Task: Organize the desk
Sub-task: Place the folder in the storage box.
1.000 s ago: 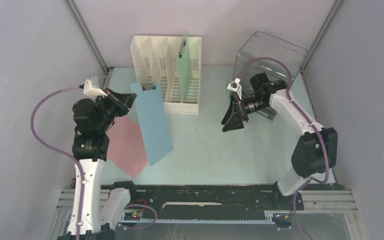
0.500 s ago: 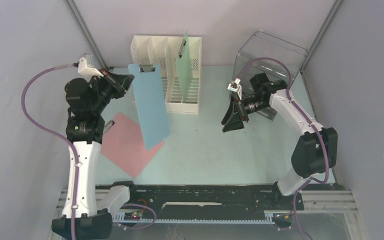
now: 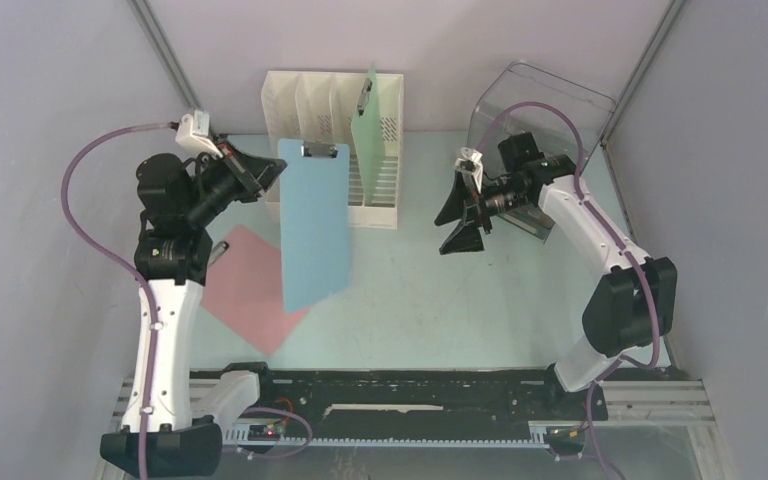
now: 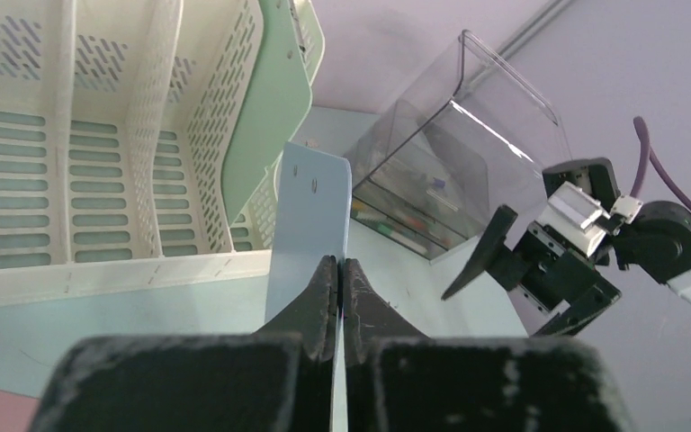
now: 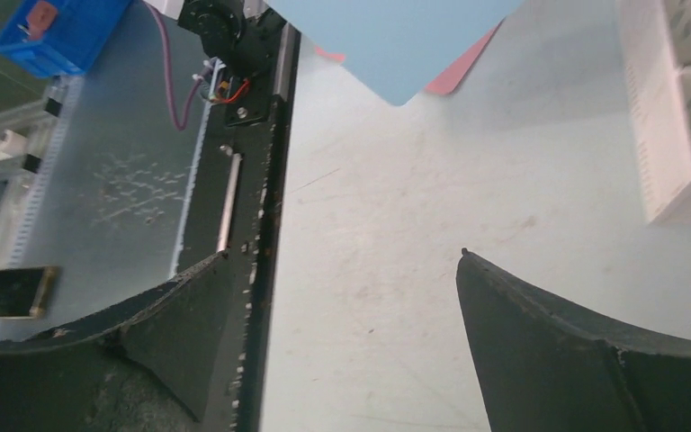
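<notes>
**Blue clipboard (image 3: 313, 225) held before the white rack (image 3: 290, 100)**

Nearer than the rack, a pink sheet (image 3: 250, 290) lies on the mint worktop (image 3: 440, 300). The left pincer (image 4: 338, 263) is clamped on the blue clipboard's edge just before the rack. The right pincer (image 5: 342, 255) stands apart, right of the rack.

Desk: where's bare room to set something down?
Biggest free patch of desk: front-centre, between the blue clipboard, the right arm and the black rail. A narrower gap lies between the white rack and the clear bin, by the open right gripper. Crowded left: pink sheet, rack, clipboard in the left gripper.
</notes>
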Motion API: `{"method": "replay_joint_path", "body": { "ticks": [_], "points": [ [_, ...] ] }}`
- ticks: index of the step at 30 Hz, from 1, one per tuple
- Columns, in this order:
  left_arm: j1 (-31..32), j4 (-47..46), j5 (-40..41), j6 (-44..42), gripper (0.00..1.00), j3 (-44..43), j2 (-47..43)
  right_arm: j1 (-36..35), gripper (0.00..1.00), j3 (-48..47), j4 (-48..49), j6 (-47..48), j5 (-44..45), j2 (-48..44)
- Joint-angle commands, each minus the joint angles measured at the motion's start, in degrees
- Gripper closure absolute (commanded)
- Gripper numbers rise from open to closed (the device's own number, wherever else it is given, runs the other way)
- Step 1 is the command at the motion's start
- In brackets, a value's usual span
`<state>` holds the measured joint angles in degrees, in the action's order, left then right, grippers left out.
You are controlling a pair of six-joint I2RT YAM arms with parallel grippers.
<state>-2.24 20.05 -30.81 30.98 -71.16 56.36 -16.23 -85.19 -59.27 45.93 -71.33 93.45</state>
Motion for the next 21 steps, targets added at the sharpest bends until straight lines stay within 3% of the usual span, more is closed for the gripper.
{"method": "replay_joint_path", "body": {
  "ticks": [1,7,15,21],
  "points": [
    [0.6,-1.7,-4.8,-1.6,1.00,-1.2,-2.3,-0.2,0.00,-2.0,6.6,8.6,-5.8,-2.6],
    [1.7,-1.8,-7.7,-2.3,1.00,0.1,-2.5,-0.2,0.00,-5.0,9.2,6.5,-9.6,2.0],
    [9.1,-1.8,-8.9,-4.0,1.00,0.4,-0.7,-0.8,0.00,-12.4,11.4,6.5,-6.6,7.0],
    [14.1,-1.6,-9.3,-5.8,1.00,-0.2,1.6,-1.7,0.00,-24.4,-2.0,19.0,-2.6,13.0]
  ]
}}
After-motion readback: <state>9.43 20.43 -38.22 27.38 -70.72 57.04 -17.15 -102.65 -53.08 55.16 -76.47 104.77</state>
